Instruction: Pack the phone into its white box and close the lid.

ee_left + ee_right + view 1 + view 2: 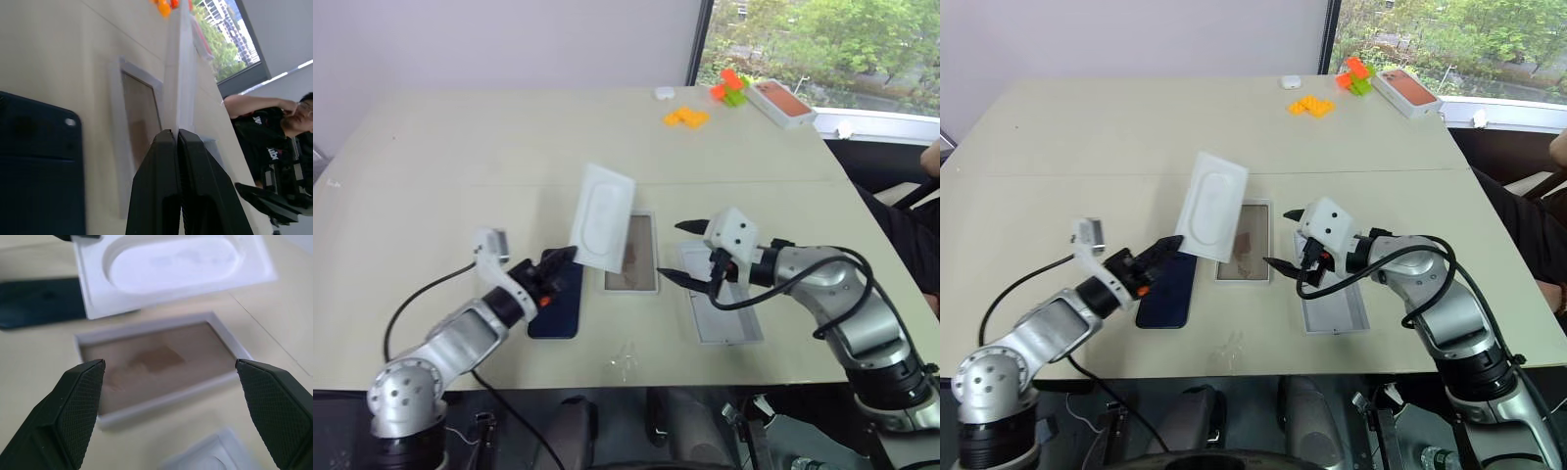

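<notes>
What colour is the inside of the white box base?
Tan-brown, framed by a thin white rim; the white box shows it best in the right wrist view.

White moulded insert (602,217) hides phone (557,302) top corner and white box (632,257) left rim.

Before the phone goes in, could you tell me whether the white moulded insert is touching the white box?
Apart: the right wrist view shows the white moulded insert lifted clear above the white box.
</notes>
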